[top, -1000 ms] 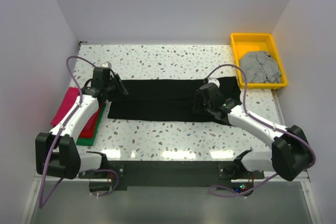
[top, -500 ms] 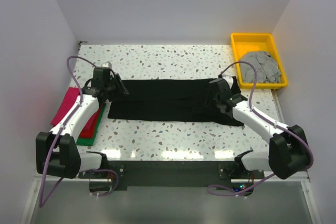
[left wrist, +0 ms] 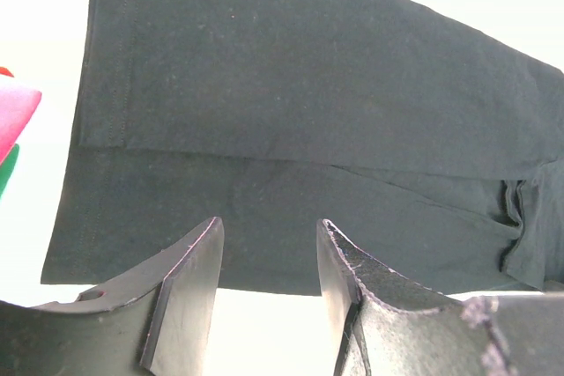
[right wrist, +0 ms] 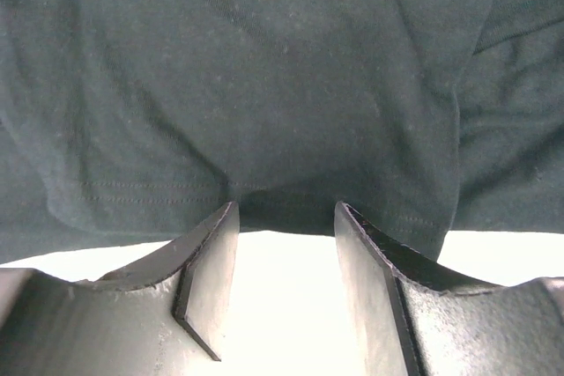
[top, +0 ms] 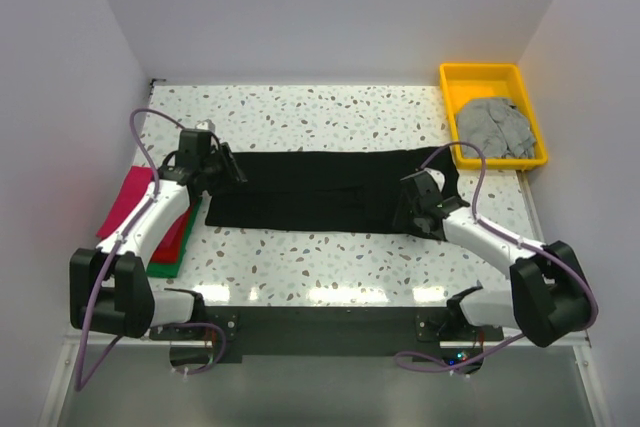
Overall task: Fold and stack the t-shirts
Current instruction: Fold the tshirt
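Black t-shirt (top: 310, 192), soft matte knit, folded long rectangle; left pincer (left wrist: 269, 226), right pincer (right wrist: 286, 209) both released.

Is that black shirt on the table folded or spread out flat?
Partly folded. The black t-shirt lies as a long narrow strip, one layer doubled over another along its length.

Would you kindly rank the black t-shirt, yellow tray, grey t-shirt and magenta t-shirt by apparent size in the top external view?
1. black t-shirt
2. yellow tray
3. grey t-shirt and magenta t-shirt look alike; the magenta one is partly hidden, so I leave them unranked.
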Robot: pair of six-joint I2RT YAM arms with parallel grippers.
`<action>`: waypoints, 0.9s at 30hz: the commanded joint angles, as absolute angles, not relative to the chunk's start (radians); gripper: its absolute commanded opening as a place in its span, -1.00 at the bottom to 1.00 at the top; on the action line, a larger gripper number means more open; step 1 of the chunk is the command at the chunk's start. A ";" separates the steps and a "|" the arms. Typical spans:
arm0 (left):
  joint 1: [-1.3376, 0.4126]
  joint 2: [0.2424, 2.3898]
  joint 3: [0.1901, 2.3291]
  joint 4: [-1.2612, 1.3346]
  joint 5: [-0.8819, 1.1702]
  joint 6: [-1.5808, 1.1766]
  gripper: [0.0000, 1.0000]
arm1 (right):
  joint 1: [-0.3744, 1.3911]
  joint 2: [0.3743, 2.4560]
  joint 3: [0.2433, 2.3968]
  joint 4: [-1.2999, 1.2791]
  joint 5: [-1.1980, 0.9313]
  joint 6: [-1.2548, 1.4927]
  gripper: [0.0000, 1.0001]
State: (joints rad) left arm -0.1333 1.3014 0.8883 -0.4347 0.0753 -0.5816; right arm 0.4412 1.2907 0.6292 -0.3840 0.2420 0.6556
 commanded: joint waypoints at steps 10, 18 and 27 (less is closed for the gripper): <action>-0.224 1.292 0.853 -0.344 0.106 -0.655 0.05 | 0.440 1.173 0.846 -0.460 0.249 0.646 0.11; -0.241 1.330 0.834 -0.357 -0.058 -0.799 0.06 | 0.442 1.368 0.897 -0.371 0.190 0.623 0.11; -0.129 1.454 0.850 -0.299 -0.009 -0.855 0.14 | 0.437 1.454 0.881 -0.319 0.176 0.604 0.14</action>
